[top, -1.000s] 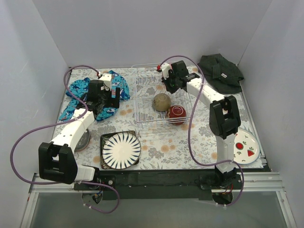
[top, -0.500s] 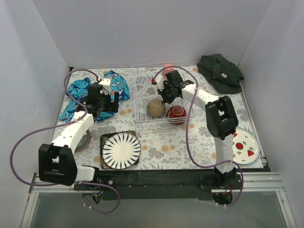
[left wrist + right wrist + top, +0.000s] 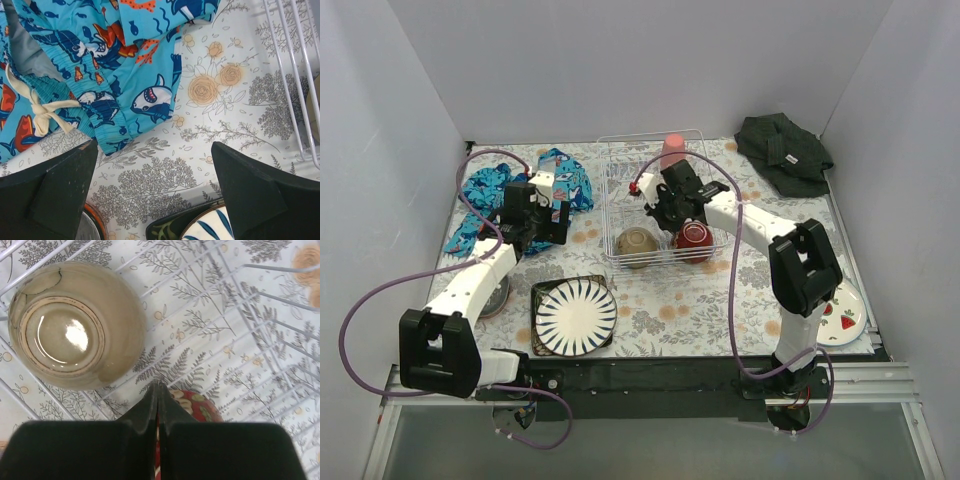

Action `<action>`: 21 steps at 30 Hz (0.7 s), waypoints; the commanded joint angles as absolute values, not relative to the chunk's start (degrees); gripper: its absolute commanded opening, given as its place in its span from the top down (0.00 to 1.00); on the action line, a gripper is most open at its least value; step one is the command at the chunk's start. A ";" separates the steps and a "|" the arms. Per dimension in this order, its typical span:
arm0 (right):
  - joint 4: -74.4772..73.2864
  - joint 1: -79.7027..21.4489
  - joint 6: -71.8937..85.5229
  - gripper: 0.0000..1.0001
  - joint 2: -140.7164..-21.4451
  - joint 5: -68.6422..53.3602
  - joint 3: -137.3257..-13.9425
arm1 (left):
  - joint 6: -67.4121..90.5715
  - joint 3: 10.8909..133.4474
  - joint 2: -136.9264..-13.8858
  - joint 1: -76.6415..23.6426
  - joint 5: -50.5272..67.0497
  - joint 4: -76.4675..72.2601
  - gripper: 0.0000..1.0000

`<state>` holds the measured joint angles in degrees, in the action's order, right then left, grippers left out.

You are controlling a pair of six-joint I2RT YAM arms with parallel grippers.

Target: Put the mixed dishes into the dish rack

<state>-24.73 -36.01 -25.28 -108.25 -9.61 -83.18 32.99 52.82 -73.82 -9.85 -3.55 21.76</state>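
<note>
The white wire dish rack stands at the back middle. In it are a pink cup at the far side, an upside-down cream bowl and a dark red bowl. My right gripper is shut and empty, just above the rack floor between the cream bowl and the red bowl. My left gripper is open and empty over the tablecloth. A black-striped white plate lies on the dark square plate. The watermelon-print plate lies at the near right.
The blue patterned cloth lies left of the rack, under my left gripper's far side. A dark green-black cloth lies at the back right. A round grey dish with a thin orange-brown rim shows partly under my left arm.
My right gripper has moved from the rack's far side toward its middle, uncovering the pink cup. The cream bowl has shifted to the rack's near left. My left arm has barely moved.
</note>
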 commanded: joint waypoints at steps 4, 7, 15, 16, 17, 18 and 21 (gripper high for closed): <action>-24.26 -34.72 -24.62 0.59 -97.92 -0.71 -82.18 | 30.77 56.34 -76.02 -9.49 -2.12 28.29 0.02; -25.13 -33.75 -22.07 0.44 -94.14 -1.31 -81.56 | 27.69 56.25 -76.20 -9.40 -0.62 29.53 0.02; -29.35 -15.86 2.06 0.30 -89.21 -14.03 -86.83 | 16.45 60.64 -76.99 -8.88 4.38 34.44 0.05; -29.53 -14.60 2.02 0.30 -89.21 -18.67 -86.66 | 15.65 61.25 -77.34 -8.70 5.61 35.85 0.10; -29.79 -13.81 0.80 0.30 -88.95 -20.11 -86.40 | 14.95 61.78 -77.87 -8.70 7.63 39.43 0.11; -30.67 -12.84 0.18 0.30 -88.86 -20.74 -85.70 | 14.25 62.57 -78.39 -8.44 11.04 41.29 0.12; -32.07 -11.43 -1.23 0.30 -88.94 -25.21 -85.08 | 11.34 62.49 -80.77 -7.91 18.17 48.85 0.15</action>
<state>-28.62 -11.18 -3.62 -90.02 -14.87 -84.75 17.19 61.06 -78.43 -8.67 6.74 37.19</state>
